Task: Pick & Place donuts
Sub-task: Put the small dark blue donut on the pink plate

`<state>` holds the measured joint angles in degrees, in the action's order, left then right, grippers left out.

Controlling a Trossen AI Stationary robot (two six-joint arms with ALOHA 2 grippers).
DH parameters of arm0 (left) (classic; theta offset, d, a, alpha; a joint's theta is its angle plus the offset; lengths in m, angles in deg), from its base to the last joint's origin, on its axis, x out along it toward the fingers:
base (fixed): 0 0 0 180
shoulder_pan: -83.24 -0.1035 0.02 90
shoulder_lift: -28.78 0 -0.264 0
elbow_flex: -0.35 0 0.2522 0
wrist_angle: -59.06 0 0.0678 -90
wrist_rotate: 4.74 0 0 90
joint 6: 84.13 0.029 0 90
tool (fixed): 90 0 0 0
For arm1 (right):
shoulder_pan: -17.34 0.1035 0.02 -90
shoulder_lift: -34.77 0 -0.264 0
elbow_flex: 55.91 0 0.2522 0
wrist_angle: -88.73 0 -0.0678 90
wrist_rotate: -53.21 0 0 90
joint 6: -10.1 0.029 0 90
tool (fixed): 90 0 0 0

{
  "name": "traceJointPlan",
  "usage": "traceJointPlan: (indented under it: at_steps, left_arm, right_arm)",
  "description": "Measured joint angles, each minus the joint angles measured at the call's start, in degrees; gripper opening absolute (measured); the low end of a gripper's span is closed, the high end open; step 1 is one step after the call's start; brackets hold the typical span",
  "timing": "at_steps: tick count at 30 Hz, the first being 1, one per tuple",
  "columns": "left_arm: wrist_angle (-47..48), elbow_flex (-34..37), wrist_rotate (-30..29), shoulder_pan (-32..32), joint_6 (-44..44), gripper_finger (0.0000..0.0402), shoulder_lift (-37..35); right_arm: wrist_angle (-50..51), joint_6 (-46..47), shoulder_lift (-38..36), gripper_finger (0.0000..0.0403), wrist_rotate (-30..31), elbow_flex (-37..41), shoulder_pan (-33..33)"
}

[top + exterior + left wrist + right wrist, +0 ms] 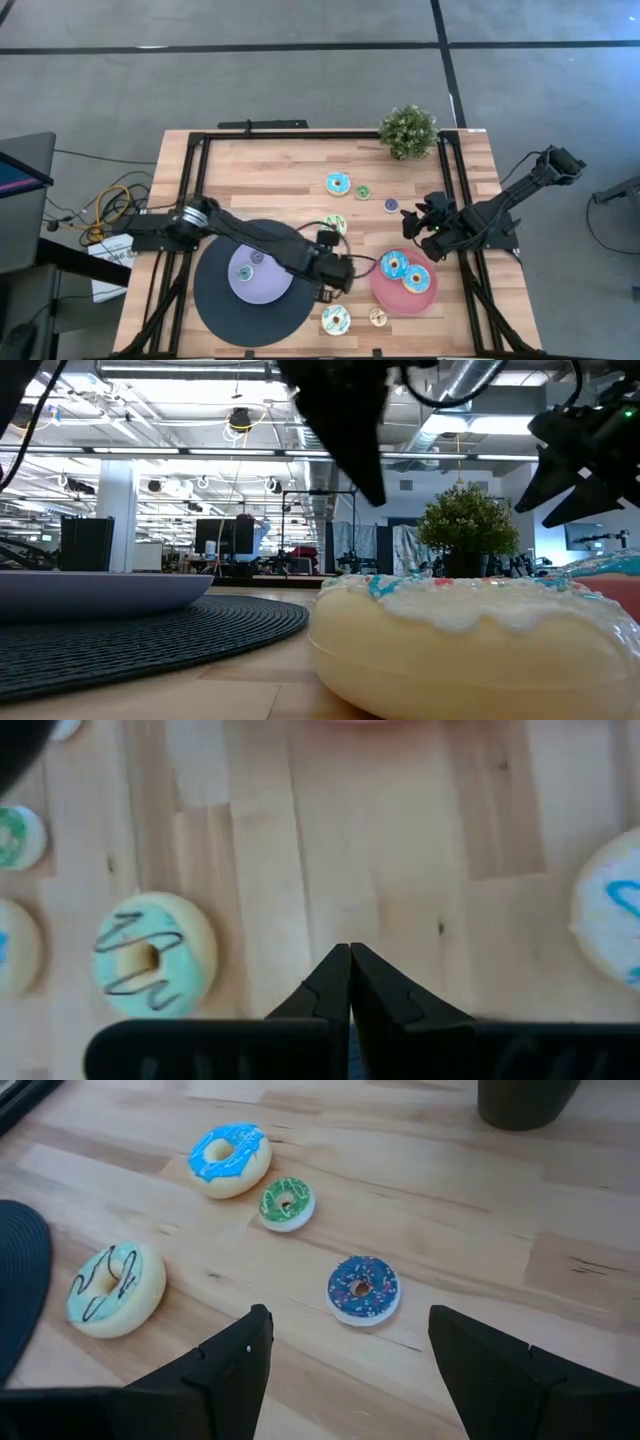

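On bare wood lie a mint donut with dark drizzle (pixel 335 224) (pixel 155 965) (pixel 115 1288), a blue-iced donut (pixel 338 183) (pixel 230 1158), a small green donut (pixel 362 191) (pixel 287 1203) and a small blue one (pixel 391 205) (pixel 362 1290). A white donut (pixel 335 319) (pixel 470 630) and a small orange one (pixel 377 317) lie near the front edge. Two blue-iced donuts (pixel 395 265) rest on the pink plate (pixel 385 298). My left gripper (pixel 342 275) (pixel 350 960) hangs shut over bare wood between the mint and white donuts. My right gripper (pixel 415 222) (pixel 350 1350) stands open near the small blue donut, touching nothing.
A big black disc (pixel 215 310) (pixel 150 635) carries a lavender plate (pixel 272 288) (pixel 100 590) with two small donuts (pixel 257 258) on it. A potted plant (pixel 408 130) (pixel 465 525) stands at the far edge. A black frame (pixel 300 135) rims the table.
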<state>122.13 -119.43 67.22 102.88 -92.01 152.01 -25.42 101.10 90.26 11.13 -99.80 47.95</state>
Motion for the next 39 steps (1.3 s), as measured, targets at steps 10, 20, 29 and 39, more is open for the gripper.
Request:
traceJointPlan:
  at_steps: [10, 20, 29, 39]
  left_arm:
    - [-39.7, 47.8, 0.2, -2.7, -3.8, 0.0000, -32.5]
    - [-48.7, 71.4, -1.8, -8.8, 9.4, 0.0000, -63.3]
    - [-49.1, 78.2, -3.9, -11.5, 6.8, 0.0000, -74.2]
    - [-48.9, 80.8, -4.3, -13.5, 3.7, 0.0000, -75.1]
  right_arm:
    - [-1.9, 0.0, 0.0, 0.0260, 0.3, 0.0, 0.0]
    - [-8.6, -9.1, 0.0, 0.0260, 0.0, 0.0, -0.4]
    - [-11.2, -23.0, 0.0, 0.0261, -14.6, -2.5, -12.4]
    - [-11.2, -28.7, 0.9, 0.0261, -28.1, -4.3, -25.2]
